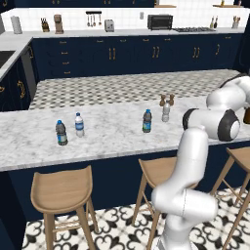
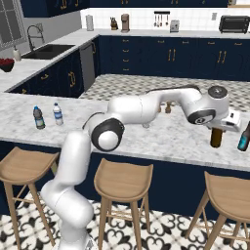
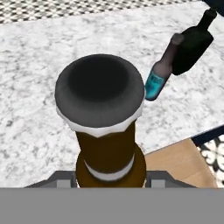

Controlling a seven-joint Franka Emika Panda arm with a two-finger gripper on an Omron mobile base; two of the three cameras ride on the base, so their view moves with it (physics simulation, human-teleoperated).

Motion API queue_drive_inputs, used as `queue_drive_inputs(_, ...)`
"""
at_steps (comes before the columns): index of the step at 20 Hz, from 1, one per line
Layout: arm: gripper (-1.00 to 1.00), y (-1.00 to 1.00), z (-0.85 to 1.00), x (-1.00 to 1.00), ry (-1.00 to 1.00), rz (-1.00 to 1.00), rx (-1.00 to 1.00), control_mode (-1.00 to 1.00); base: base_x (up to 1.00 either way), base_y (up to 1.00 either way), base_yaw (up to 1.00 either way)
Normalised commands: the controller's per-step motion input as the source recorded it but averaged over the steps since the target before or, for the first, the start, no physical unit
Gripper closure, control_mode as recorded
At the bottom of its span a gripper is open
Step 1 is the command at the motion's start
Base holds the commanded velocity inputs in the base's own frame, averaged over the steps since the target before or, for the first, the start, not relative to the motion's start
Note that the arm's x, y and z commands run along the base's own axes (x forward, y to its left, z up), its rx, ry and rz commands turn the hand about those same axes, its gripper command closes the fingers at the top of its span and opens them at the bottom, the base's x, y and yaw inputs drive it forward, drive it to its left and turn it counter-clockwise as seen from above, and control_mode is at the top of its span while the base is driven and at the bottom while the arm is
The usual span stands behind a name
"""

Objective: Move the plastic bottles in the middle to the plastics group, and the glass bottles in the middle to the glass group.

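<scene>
The gripper [image 2: 218, 128] is clamped on the brown glass bottle [image 2: 216, 137], which stands upright on the marble counter [image 2: 166, 136] at its right end, just beside the teal glass bottle [image 2: 244, 136]. From the hand view the brown bottle's dark cap [image 3: 99, 89] looms close. The two middle plastic bottles [image 1: 147, 121] [image 1: 166, 112] stand mid-counter, the plastics pair [image 1: 61, 133] [image 1: 79, 124] far left. No label writing is legible.

Glossy brown glass bottle [image 3: 107, 153] (matt dark cap), veined marble bench [image 1: 112, 127], pale wooden stools [image 1: 62, 193].
</scene>
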Motion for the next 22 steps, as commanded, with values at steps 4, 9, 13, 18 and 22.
queue_drive_inputs(4, 1.00, -0.09, -0.42, 0.26, 0.00, 0.00, 0.00, -1.00, 0.00, 0.00, 0.00)
queue_drive_inputs(9, 1.00, -0.18, -0.05, 0.43, 0.00, 0.00, 0.00, -1.00, 0.00, 0.00, 0.00)
queue_drive_inputs(13, 1.00, -0.26, 0.00, 0.46, 0.00, 0.00, 0.01, -1.00, 0.00, 0.00, 0.00)
queue_drive_inputs(18, 1.00, -0.26, 0.00, 0.23, 0.00, 0.00, 0.02, -1.00, 0.00, 0.00, 0.00)
queue_drive_inputs(22, 1.00, -0.28, -0.03, 0.07, 0.00, 0.00, 0.03, -1.00, 0.00, 0.00, 0.00)
